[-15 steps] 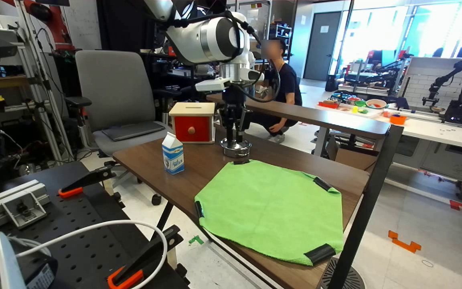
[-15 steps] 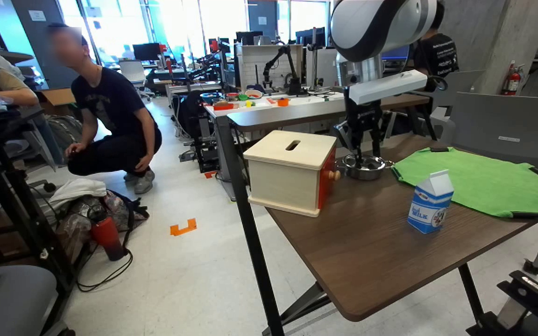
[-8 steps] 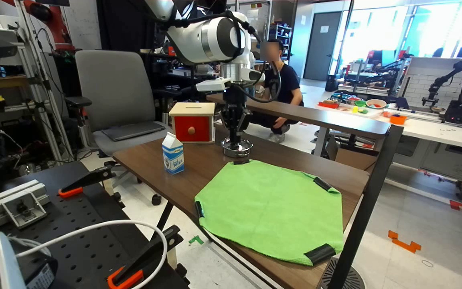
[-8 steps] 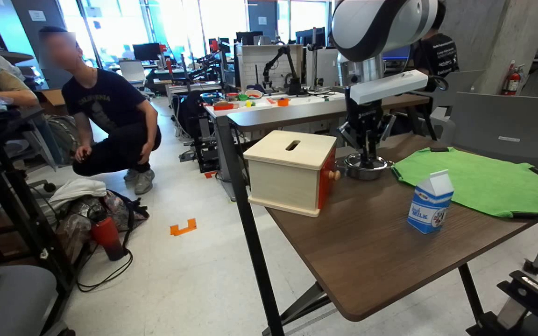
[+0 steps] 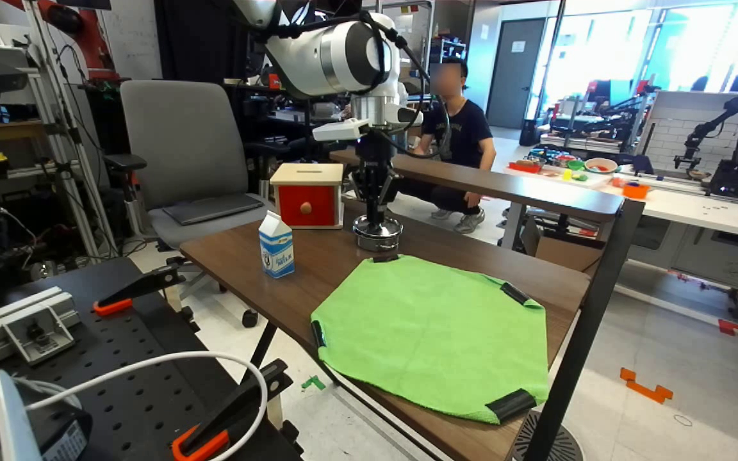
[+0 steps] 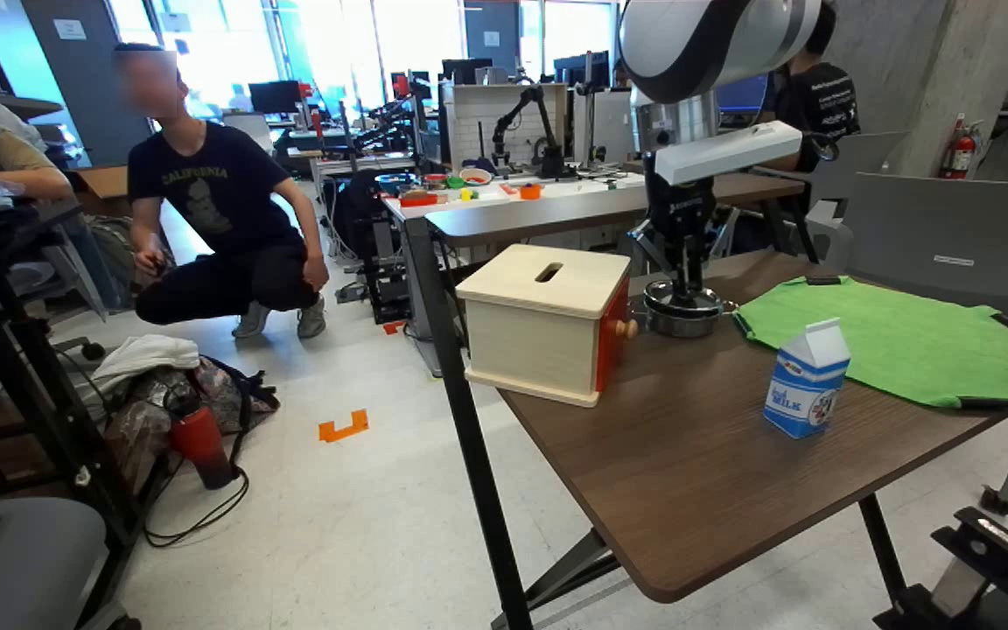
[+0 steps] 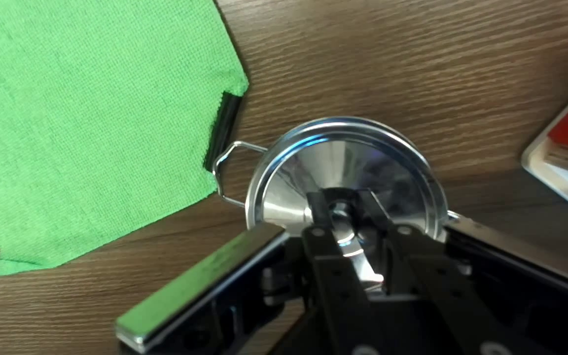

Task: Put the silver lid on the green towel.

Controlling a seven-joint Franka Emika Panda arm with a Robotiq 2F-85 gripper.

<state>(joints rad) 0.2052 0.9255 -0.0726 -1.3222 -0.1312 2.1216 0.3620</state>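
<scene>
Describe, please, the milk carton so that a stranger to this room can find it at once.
Start from the brown table carrying the green towel. In an exterior view, the milk carton stands upright left of this towel, nearer the camera than the wooden box. Unlike that red-fronted box and the towel, it is blue and white, with a gable top and MILK printed on it.

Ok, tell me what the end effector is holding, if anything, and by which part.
The end effector holds the silver lid by its central knob.
</scene>
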